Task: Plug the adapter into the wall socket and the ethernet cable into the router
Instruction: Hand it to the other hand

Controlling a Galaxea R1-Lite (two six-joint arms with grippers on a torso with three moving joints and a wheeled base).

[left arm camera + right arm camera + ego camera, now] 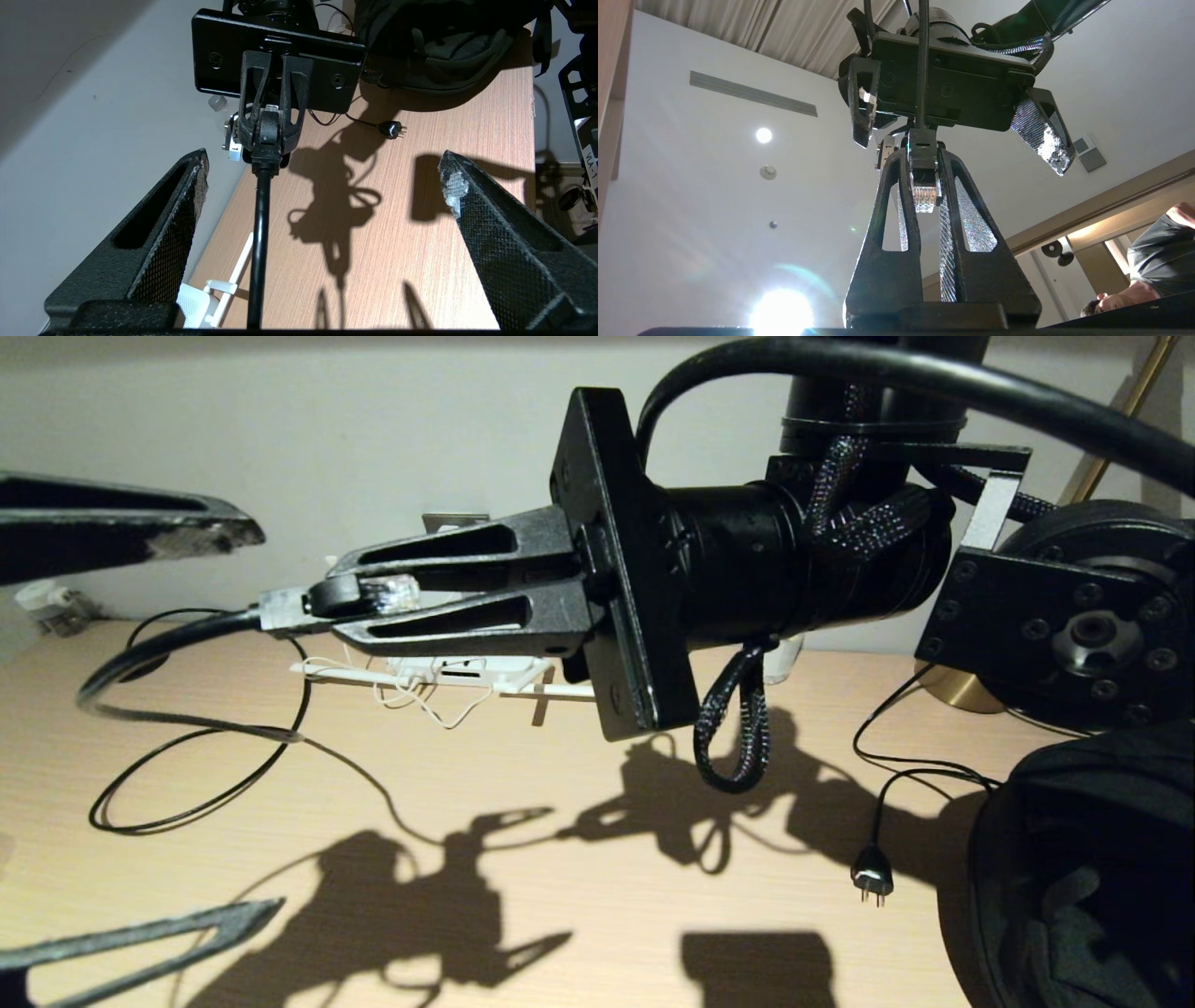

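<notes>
At far left our left gripper hangs with its fingers spread wide, empty. Next, the ethernet cable loops over the desk up to its clear plug, clamped in our right gripper, above the router (plug pointing back at the wrist). We judge the router step in hand; next the plug likely needs turning toward a port.

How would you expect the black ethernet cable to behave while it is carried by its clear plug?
The ethernet cable probably trails limply: it sags from the right gripper and loops on the wooden table. It looks light, as the jaws hold it by the plug alone. The clear plug seems stiff, so the jaws likely keep it steady.
</notes>
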